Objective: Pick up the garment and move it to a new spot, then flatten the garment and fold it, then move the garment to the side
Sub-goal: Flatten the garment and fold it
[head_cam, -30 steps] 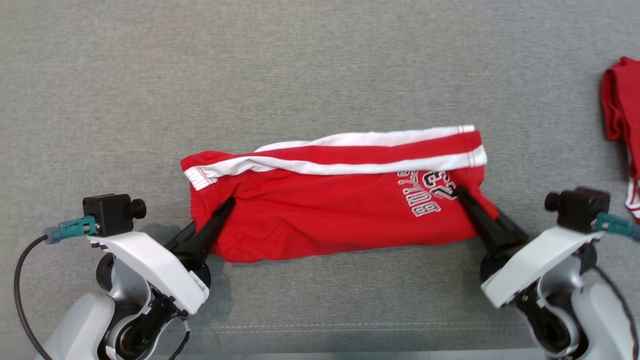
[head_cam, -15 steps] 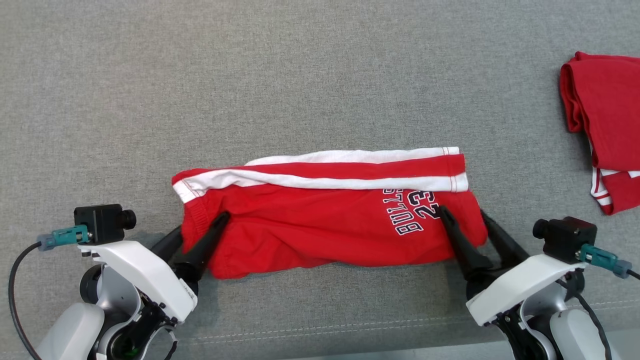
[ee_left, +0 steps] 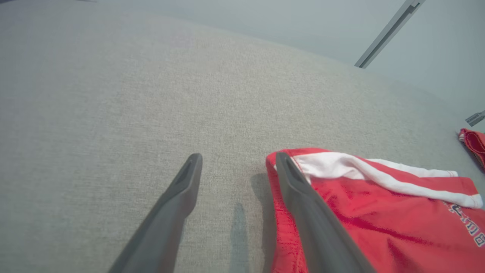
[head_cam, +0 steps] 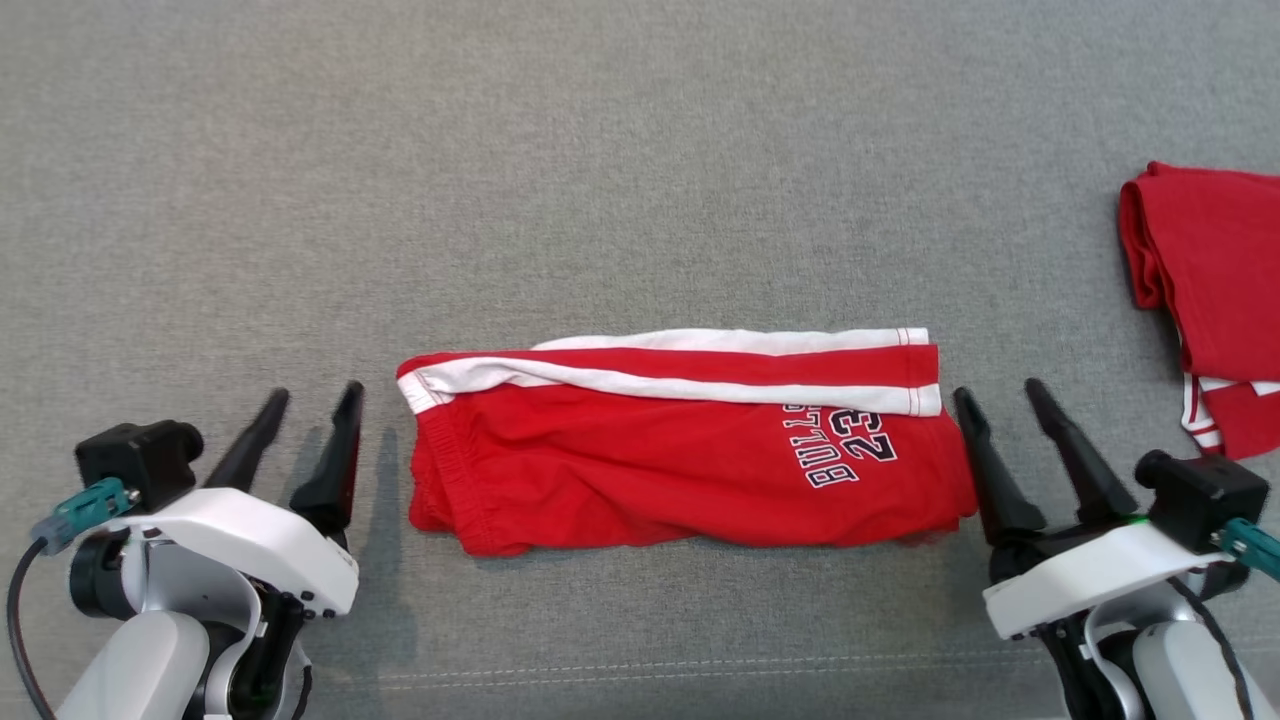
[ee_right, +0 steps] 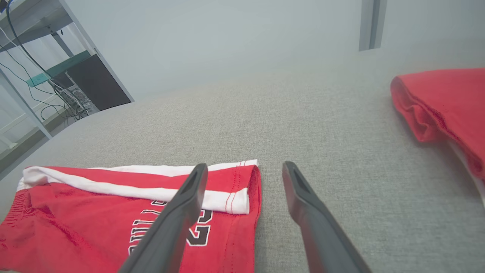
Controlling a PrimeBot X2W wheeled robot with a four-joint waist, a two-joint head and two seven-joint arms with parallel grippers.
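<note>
A second red garment (head_cam: 1210,290) with a bit of white trim lies bunched at the right edge of the grey cloth-covered bench (head_cam: 600,150), well apart from the work. A stitched seam (head_cam: 640,665) runs along the bench near the robot. In the right wrist view, a metal rack (ee_right: 45,68) with cables stands beyond the bench. Nothing lies between either tool and the cloth.

The shorts (head_cam: 660,460) lie in the middle of the bench, folded into one long band running left to right. They are red, with white stripes along the far edge, a gathered waistband at the left end and dark, white-edged lettering with "23" near the right end, sideways to the robot. The surface is mostly smooth, with soft creases towards the waistband.

The left tool (head_cam: 316,392) hangs just beside the waistband end, spread wide and gripping nothing. The right tool (head_cam: 998,390) sits at the other end, equally wide and empty; its inner finger is close against the cloth, and I cannot tell whether it touches.

Count: two red garments, two tools of two fingers each, two white stripes on the shorts.
</note>
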